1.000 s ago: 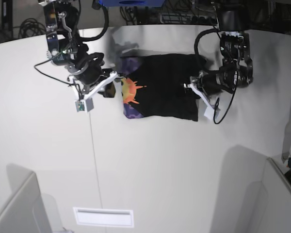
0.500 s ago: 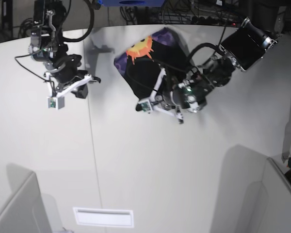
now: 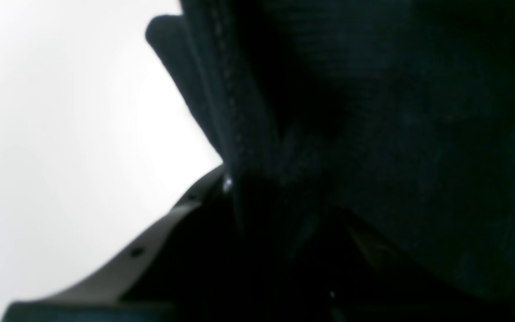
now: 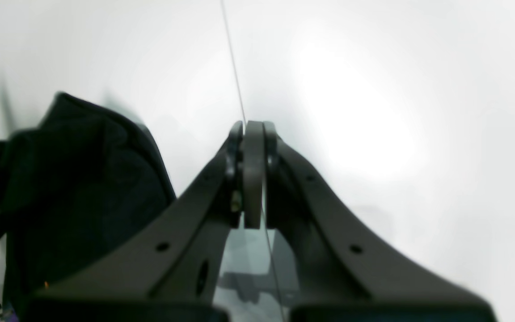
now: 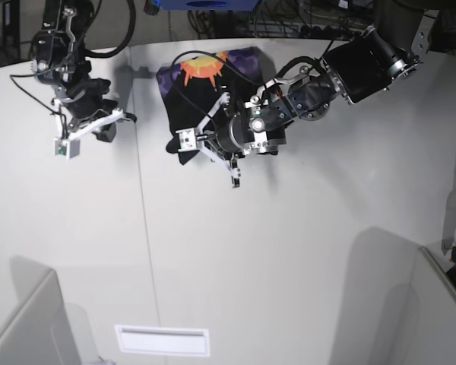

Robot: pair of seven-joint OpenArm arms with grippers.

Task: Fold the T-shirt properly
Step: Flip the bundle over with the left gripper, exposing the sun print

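White table (image 5: 273, 274) bare in the near part, left gripper (image 5: 184, 142) mid-table clamped on a lifted fold of the black T-shirt (image 5: 213, 91), sun print up at the far edge, right gripper (image 4: 253, 134) far left, jaws pressed together, holding nothing, no containers visible.

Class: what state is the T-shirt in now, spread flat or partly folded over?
Partly folded: in the base view the T-shirt is doubled over itself, sun print showing at its far end, and the left gripper grips its edge.

Black T-shirt (image 5: 213, 99) (orange-yellow sun, purple print)
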